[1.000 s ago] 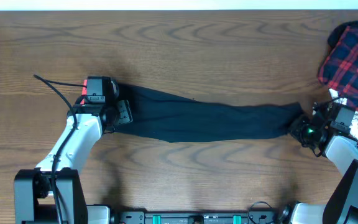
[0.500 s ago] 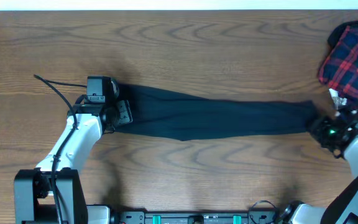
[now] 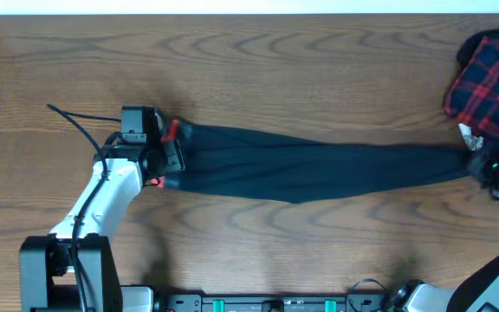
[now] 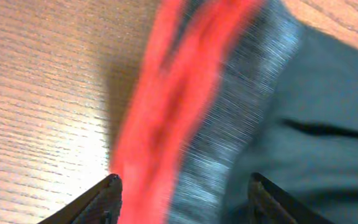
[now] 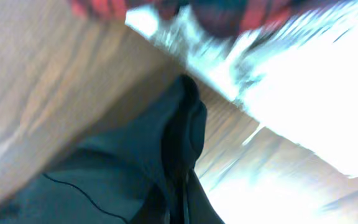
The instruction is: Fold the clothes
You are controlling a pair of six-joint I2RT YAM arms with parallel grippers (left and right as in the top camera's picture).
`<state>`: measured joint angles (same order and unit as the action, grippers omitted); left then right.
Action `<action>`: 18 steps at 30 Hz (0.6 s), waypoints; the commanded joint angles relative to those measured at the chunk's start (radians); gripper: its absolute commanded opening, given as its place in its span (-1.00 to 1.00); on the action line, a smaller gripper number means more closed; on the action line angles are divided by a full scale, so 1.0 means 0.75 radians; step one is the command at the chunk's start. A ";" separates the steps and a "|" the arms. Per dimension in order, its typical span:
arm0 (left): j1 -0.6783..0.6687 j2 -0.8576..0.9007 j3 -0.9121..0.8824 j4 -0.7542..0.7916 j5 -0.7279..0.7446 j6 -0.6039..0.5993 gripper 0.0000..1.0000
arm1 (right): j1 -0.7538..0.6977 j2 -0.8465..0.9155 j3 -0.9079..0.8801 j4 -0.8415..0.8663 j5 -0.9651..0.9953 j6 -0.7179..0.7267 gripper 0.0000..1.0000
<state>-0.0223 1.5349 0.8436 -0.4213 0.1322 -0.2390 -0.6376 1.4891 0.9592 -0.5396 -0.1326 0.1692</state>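
Clamping trousers (image 3: 319,169) hem — right tool (image 3: 479,165), left tool (image 4: 186,186) agape over red waistband (image 4: 166,93)

Black trousers (image 3: 319,166) stretched long across table, red waistband left, cuffs apparently bunched right

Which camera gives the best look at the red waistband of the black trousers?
Left wrist: the red waistband and its grey-speckled strip fill the frame, though blurred. Overhead shows only small red bits beside the left end effector. Right wrist shows only a leg end of the trousers, no waistband.
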 commanded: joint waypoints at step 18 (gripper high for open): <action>-0.001 0.004 -0.009 0.005 0.004 -0.012 0.31 | 0.149 -0.066 0.207 -0.078 -0.293 -0.309 -0.98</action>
<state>-0.0223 1.5349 0.8436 -0.4183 0.1318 -0.2390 -0.5858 1.4826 1.0855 -0.6018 -0.2821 0.0120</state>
